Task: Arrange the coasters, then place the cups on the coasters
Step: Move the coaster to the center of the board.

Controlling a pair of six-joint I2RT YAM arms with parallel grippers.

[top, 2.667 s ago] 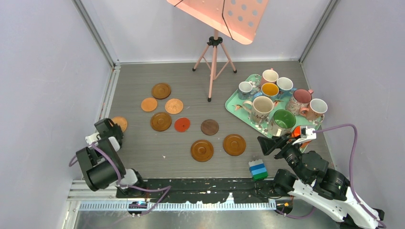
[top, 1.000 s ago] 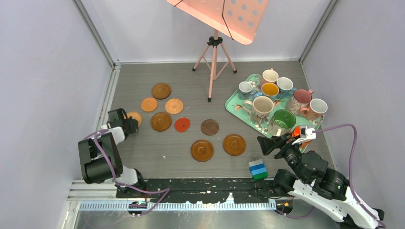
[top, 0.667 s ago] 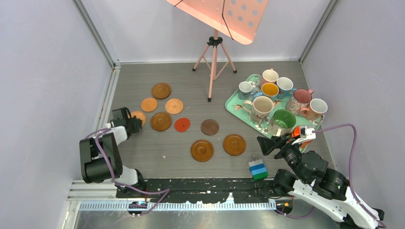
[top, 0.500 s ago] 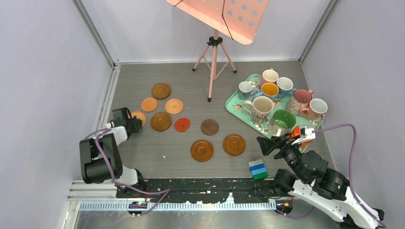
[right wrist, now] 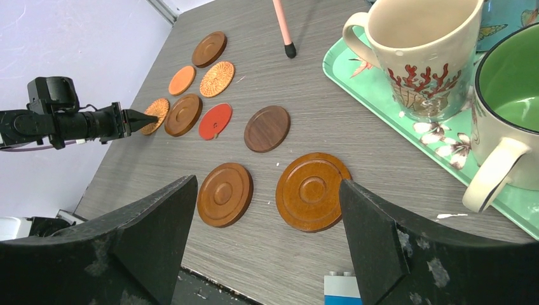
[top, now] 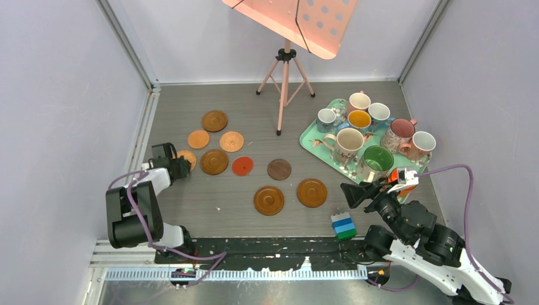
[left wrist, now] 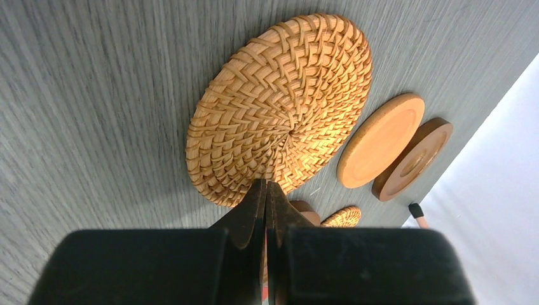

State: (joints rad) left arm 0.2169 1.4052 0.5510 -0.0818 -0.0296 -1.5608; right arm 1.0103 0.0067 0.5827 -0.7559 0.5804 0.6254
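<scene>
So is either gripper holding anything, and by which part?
Nothing is held. The left gripper is shut, its tip at the woven coaster's edge, not clamped on it; the right gripper hangs open and empty.

The mint-green floral tray (right wrist: 381,89) is running off the right wrist view's right edge, cropping the green-lined ceramic mug (right wrist: 508,108) on it. Nearer than the tray, the blue plastic block (right wrist: 343,292) is being cut by the bottom edge. From above, the pink perforated stand panel (top: 289,19) behind the tray is being cropped. Far left of the tray, the left gripper (top: 184,168) is covering part of the tan woven round coaster (top: 189,155).
</scene>
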